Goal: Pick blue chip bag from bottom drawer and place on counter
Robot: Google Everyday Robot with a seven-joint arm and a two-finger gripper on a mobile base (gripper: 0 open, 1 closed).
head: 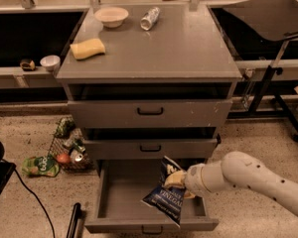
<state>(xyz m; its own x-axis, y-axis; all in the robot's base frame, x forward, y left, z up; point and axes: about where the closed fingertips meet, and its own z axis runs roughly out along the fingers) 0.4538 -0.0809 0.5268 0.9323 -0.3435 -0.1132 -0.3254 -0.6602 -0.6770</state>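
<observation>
The end effector is closed on the blue chip bag, which is held hanging just below it, over the open bottom drawer.

Robot lab, workbenches (tool above bottom drawer)

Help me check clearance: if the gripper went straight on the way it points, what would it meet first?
The gripper, shut on the blue chip bag, points left across the open bottom drawer. Its left wall looks first in line, though the gripper may be high enough to pass over it.
</observation>
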